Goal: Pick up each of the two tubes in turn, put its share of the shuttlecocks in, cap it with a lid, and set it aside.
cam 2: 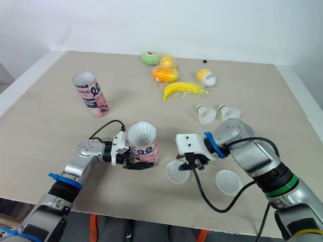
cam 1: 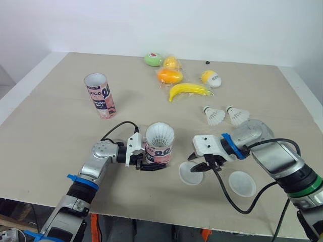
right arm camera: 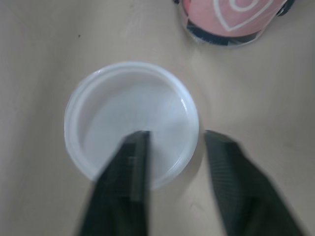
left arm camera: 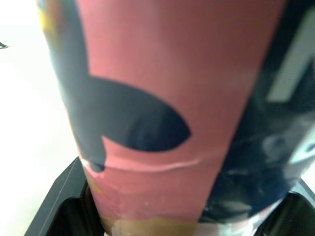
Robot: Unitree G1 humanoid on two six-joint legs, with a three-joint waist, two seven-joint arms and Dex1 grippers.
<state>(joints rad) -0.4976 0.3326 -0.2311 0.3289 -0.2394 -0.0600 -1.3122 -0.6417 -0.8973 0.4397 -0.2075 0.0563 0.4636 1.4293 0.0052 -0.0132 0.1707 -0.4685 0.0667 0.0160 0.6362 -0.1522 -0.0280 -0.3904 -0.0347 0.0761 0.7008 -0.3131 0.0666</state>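
I see a pink cardboard tube (cam 1: 159,151) with navy and white lettering, a white nylon shuttlecock (cam 1: 160,133), a translucent white round plastic lid (cam 1: 191,173) at its three o'clock, and a yellow banana (cam 1: 187,91) at one o'clock.

Big flat beige bench (cam 1: 55,146) takes up most of the frame, with a white border strip (cam 1: 17,93) down its left and right sides. Plain white wall (cam 1: 202,25) across the top, all evenly lit, shadows pretty soft.
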